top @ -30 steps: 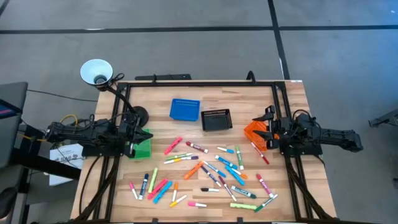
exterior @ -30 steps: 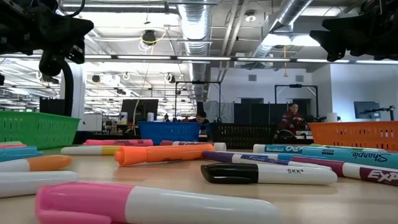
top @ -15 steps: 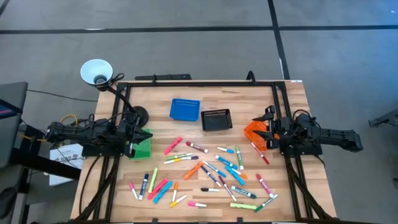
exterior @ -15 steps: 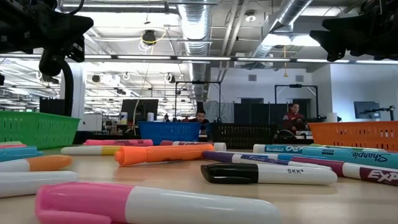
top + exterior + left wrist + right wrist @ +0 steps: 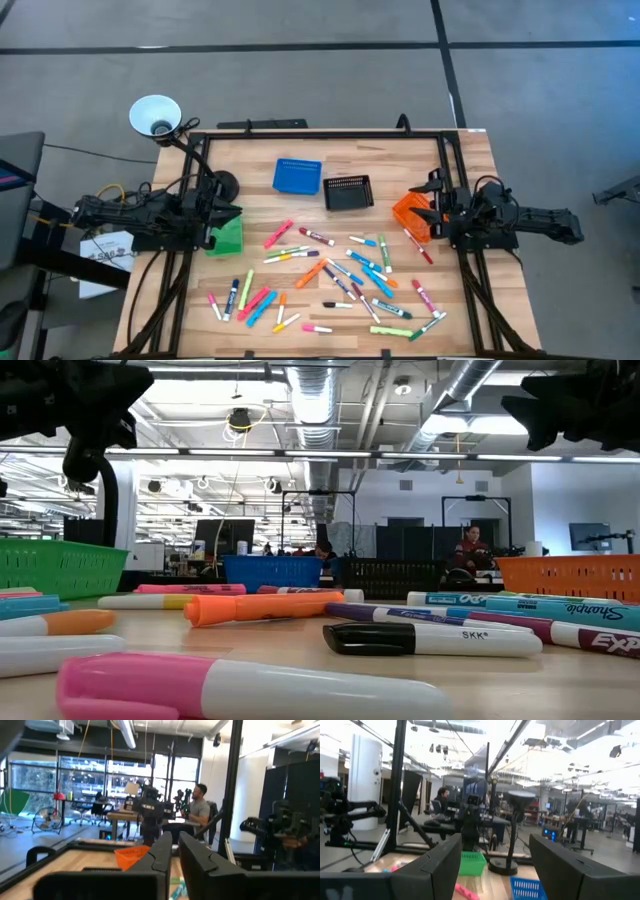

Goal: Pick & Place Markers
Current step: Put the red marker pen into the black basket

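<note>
A wooden surface (image 5: 300,210) framed by black rails stands on a grey floor, with an open workroom of desks, screens and seated people (image 5: 199,810) beyond it. Dozens of markers (image 5: 340,272) lie scattered across the middle and near part of the surface, none of them held. In the low view a pink-capped marker (image 5: 250,685) lies nearest, with a black-capped marker (image 5: 430,639) and an orange marker (image 5: 262,606) behind it.

A blue bin (image 5: 297,176) and a black bin (image 5: 348,191) sit side by side toward the far edge. A green bin (image 5: 229,235) sits at the left edge and an orange bin (image 5: 408,213) at the right edge. A white lamp (image 5: 155,116) stands off the far left corner.

The left gripper (image 5: 222,214) hovers above the green bin; its fingers (image 5: 159,855) stand a narrow slit apart, grasping nothing. The right gripper (image 5: 428,205) hovers over the orange bin, its fingers (image 5: 440,862) spread wide and empty, raised clear of the surface.
</note>
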